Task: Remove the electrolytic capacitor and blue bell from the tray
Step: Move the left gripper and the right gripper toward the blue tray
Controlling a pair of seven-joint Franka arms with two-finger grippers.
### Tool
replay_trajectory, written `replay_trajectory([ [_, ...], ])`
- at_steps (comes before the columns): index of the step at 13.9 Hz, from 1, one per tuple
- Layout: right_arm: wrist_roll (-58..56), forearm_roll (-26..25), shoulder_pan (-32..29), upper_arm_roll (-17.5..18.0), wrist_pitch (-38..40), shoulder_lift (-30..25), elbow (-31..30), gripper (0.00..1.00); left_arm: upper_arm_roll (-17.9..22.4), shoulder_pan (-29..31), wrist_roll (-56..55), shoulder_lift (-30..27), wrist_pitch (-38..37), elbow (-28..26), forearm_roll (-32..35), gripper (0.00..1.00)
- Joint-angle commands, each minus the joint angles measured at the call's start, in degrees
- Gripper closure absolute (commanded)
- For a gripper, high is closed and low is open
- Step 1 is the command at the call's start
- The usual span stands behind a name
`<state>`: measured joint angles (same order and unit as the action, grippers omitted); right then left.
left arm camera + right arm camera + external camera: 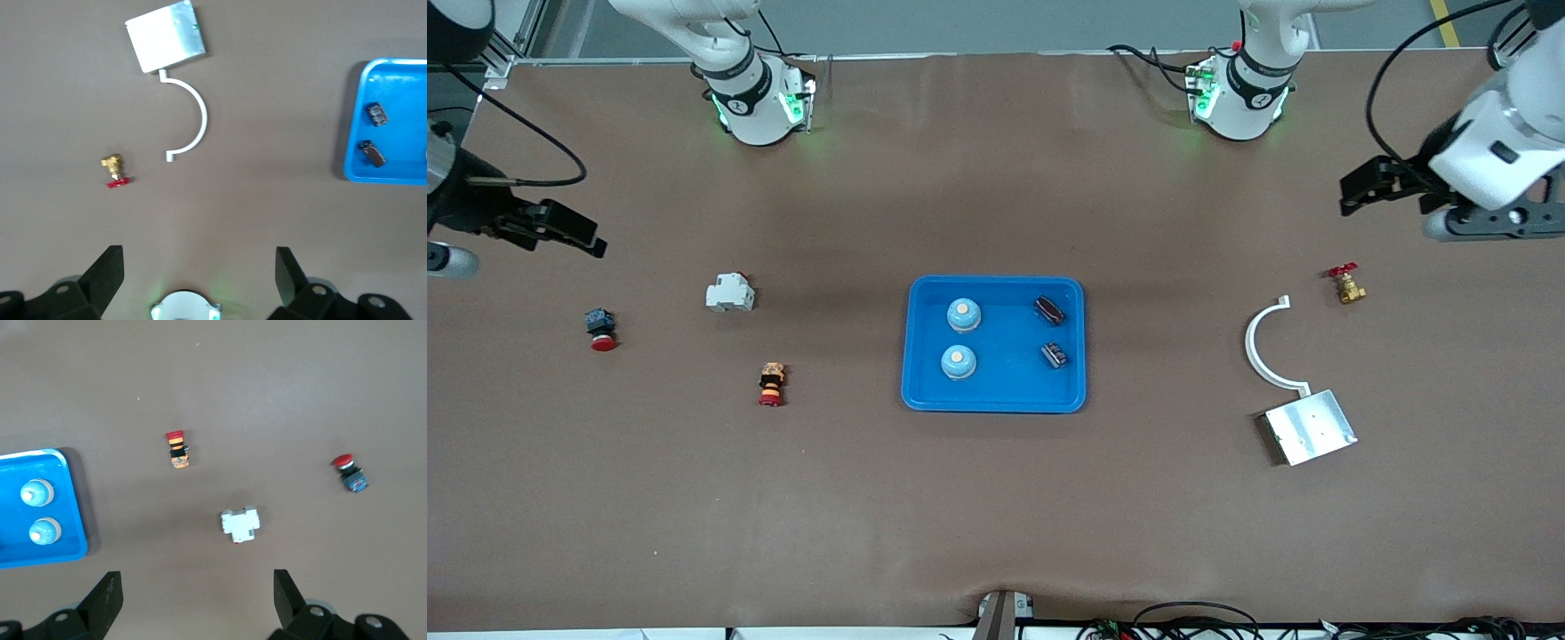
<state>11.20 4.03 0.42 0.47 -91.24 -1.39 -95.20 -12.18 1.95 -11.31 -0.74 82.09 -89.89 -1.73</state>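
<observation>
From my remote station I read both arms raised and moving at the two ends of the table [996,498].

Left gripper [1371,188]: jaws spread wide, holding nothing. It hangs over bare table at the left arm's end. In the left wrist view its two black fingers [107,273] stand well apart with the brown surface and a white robot base between them. Closest to this gripper lies a small brass valve with a red handle [1347,284]. Farther out from it lie a white curved bracket [1263,342] and a square metal plate [1310,427], the bracket's end touching the plate's corner.

Right gripper [560,229]: jaws likewise spread wide, holding nothing, over bare table at the right arm's end. In the right wrist view its fingers [107,597] frame empty surface. Nearest to it lie a white breaker block [730,292] and a red push-button on a dark body [601,329]. An orange-and-red stacked button [771,384] lies farther out.

Task items: I find them all in the blue tray [996,400] at mid-table, well apart from both grippers. Two pale blue bells [963,314] sit on the tray's half toward the right gripper. Two dark capacitors [1048,309] lie on the half toward the left gripper. None of the four touches another.
</observation>
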Motion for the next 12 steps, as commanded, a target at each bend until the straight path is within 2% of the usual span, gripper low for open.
replay_trajectory([
  [1, 7.3, 0.7, 2.9, 0.0, -1.4, -2.3, -3.4, 0.00, -1.4, -0.1, -3.9, 0.9, -1.1, 1.1, -3.6, 0.00],
  [3, 12.3, 0.7, 5.4, 0.0, -3.0, -2.5, -4.8, 0.00, -2.7, -0.4, -10.1, 2.3, -1.1, 1.2, -7.0, 0.00],
  [8, 26.5, 0.8, 12.5, 0.0, -8.4, -2.4, -8.9, 0.00, -9.3, -0.5, -22.5, 7.7, 0.2, 1.6, -11.4, 0.00],
  [12, 37.5, 0.8, 18.5, 0.0, -14.4, -2.2, -12.9, 0.00, -13.7, -2.2, -37.3, 12.9, 4.7, 3.8, -11.9, 0.00],
])
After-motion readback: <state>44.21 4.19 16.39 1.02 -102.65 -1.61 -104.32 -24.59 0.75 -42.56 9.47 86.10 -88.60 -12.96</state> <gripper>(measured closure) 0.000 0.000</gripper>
